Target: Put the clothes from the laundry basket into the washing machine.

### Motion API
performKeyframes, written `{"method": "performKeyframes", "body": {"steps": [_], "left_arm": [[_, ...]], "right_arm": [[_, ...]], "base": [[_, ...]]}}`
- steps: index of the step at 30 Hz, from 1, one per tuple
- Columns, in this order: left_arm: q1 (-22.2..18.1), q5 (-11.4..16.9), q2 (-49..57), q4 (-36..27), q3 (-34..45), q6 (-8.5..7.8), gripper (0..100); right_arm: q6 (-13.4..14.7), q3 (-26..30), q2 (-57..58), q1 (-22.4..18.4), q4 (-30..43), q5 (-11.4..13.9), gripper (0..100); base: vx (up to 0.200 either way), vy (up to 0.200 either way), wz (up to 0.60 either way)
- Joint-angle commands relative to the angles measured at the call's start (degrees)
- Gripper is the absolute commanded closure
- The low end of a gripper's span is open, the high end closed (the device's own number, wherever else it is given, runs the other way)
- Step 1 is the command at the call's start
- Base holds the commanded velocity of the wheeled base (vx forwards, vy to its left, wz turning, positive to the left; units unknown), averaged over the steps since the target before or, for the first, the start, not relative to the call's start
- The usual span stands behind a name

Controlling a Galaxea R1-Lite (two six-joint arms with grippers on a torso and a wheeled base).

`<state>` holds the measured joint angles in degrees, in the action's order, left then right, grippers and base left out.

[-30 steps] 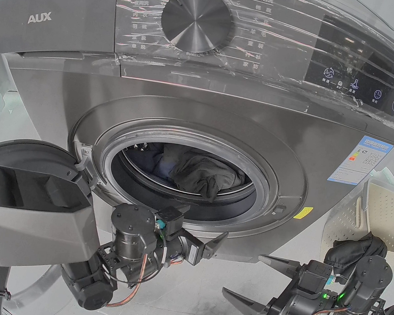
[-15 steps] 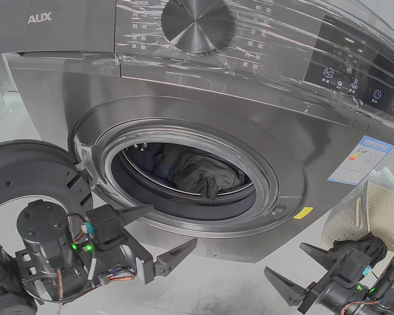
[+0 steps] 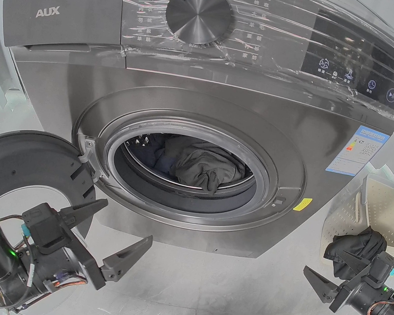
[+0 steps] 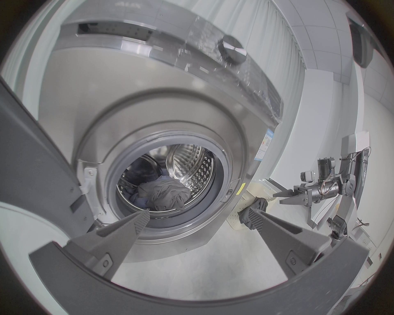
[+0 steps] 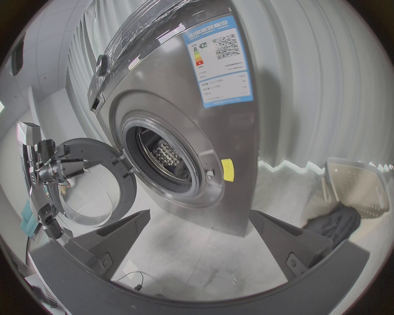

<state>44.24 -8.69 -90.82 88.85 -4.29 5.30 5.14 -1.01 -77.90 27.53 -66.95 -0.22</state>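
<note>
While the one door (image 3: 23, 156) is swung fully open to the robot's left, two garments are seen in the drum of the washer (image 3: 206, 102). One grey piece (image 3: 203, 164) is heaped at the front, and one dark blue piece (image 3: 150, 155) is lodged behind it, toward the left. One pale basket (image 3: 391, 213) is set tilted just beside the washer's right side, and one black garment (image 3: 356, 247) is draped over its rim. Two tools are held low before the machine, above the floor. The left tool (image 3: 125, 220) is spread wide just beside the door, below the opening. The right tool (image 3: 324, 262) is likewise spread wide, its upper finger just in front of the black garment; whether they touch cannot be told.
</note>
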Motion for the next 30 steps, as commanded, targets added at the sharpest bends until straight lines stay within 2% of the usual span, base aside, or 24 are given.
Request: {"method": "performKeyframes", "body": {"steps": [1,2,6,9,11,13,15,17,19,20,24,26,27,28,30], "left_arm": [[-0.6,-1.2,9.6,-0.3,4.3,0.15,0],[-2.0,-2.6,12.9,-2.0,4.3,0.06,0],[-3.9,-2.6,18.1,-5.8,4.3,-0.64,0],[-4.9,-3.0,23.9,-11.9,4.3,-1.17,0],[-6.5,-3.0,27.5,-16.2,4.3,-2.31,0],[-7.6,-2.9,28.8,-17.8,4.3,-3.02,0],[-10.1,-2.6,33.6,-23.7,4.3,-3.55,0],[-10.4,-2.6,36.2,-26.5,4.3,-3.46,0],[-10.4,-2.6,36.2,-26.5,4.3,-3.46,0],[-12.4,-2.5,42.6,-31.3,4.3,-2.58,0],[-14.5,-1.9,52.0,-40.4,4.3,-0.91,0],[-16.7,-1.4,56.3,-45.7,4.3,-0.91,0],[-16.9,-1.4,56.6,-46.1,4.3,-0.82,0],[-18.8,-0.9,60.9,-50.7,4.3,-0.82,0],[-20.4,0.0,65.6,-55.2,4.3,-0.82,0]], "right_arm": [[-0.2,1.0,13.9,-0.5,9.5,-3.9,0],[-0.2,0.9,18.2,-1.0,13.2,-4.6,0],[-0.7,0.9,23.7,-3.0,17.0,-4.7,0],[-2.4,0.9,30.4,-7.5,22.4,-4.6,0],[-3.0,0.9,34.7,-9.3,26.3,-4.5,0],[-3.1,0.9,36.5,-9.9,27.9,-4.5,0],[-3.4,0.7,41.7,-11.6,32.2,-4.3,0],[-3.4,0.6,44.2,-12.4,34.1,-4.2,0],[-3.4,0.6,44.2,-12.4,34.1,-4.2,0],[-3.5,0.7,49.2,-13.8,37.4,-3.9,0],[-3.5,0.4,54.8,-15.1,42.1,-3.6,0],[-3.5,0.2,56.8,-15.9,43.7,-3.7,0],[-3.5,0.2,57.0,-15.9,43.7,-3.7,0],[-3.5,0.2,58.5,-17.2,44.7,-3.6,0],[-3.7,0.5,60.0,-18.5,46.0,-3.5,0]], "base": [[-0.200,0.000,0.00],[-0.200,0.000,0.00],[-0.200,0.000,0.00],[-0.200,0.000,0.00],[-0.200,0.000,0.00],[-0.200,0.000,0.00],[-0.200,0.000,0.00],[-0.200,0.000,0.00],[0.000,0.000,0.00],[0.000,0.000,0.00],[0.000,0.000,0.00],[0.000,0.000,0.00],[0.000,0.000,0.00],[0.000,0.000,0.00],[0.000,-0.100,0.00]]}}
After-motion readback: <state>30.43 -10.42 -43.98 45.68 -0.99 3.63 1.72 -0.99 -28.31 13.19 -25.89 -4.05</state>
